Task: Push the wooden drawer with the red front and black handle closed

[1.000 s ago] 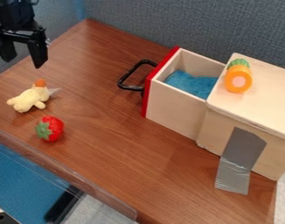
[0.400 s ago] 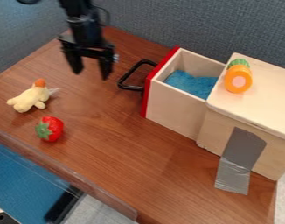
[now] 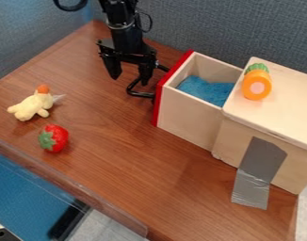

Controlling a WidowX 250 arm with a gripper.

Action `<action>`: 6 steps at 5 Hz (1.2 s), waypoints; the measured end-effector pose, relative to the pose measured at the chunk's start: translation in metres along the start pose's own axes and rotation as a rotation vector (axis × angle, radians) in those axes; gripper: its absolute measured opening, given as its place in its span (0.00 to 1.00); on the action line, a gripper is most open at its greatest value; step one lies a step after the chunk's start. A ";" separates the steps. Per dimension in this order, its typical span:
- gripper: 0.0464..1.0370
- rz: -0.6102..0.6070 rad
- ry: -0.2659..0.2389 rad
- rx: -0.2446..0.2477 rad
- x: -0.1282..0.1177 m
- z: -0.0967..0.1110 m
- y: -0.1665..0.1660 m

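The black gripper (image 3: pixel 129 79) hangs at the upper left of centre with its fingers spread and nothing between them. One finger overlaps the black handle (image 3: pixel 140 94) of the drawer in this view; whether they touch I cannot tell. The drawer (image 3: pixel 189 113), with a red front, stands pulled out of the wooden box (image 3: pixel 294 113) and has blue cloth (image 3: pixel 206 90) inside. On the box top lies an orange toy carrot (image 3: pixel 256 84) with a green end. Left of the gripper and lower lie a pale yellow plush toy (image 3: pixel 33 104) and a red strawberry (image 3: pixel 53 138).
Grey tape (image 3: pixel 260 164) runs from the box side onto the brown table (image 3: pixel 149 174). A clear raised strip (image 3: pixel 74 190) edges the table at the lower left. A grey-blue partition (image 3: pixel 206 23) stands behind.
The arm and its open gripper have moved right across the back of the table, from the upper left to the drawer handle. The toys, drawer and box have stayed where they were.
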State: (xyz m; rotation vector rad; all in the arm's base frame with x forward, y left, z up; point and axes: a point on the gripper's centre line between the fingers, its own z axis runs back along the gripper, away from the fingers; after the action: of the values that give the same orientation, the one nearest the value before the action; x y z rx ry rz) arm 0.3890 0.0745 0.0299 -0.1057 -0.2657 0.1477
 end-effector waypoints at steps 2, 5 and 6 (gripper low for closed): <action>0.62 0.023 0.006 -0.010 0.006 -0.022 0.002; 0.09 -0.030 -0.001 -0.072 -0.002 -0.035 -0.043; 0.08 -0.082 -0.005 -0.108 -0.004 -0.034 -0.073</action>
State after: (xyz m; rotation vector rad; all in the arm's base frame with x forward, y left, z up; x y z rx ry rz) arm 0.4035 -0.0009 0.0049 -0.2017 -0.2830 0.0524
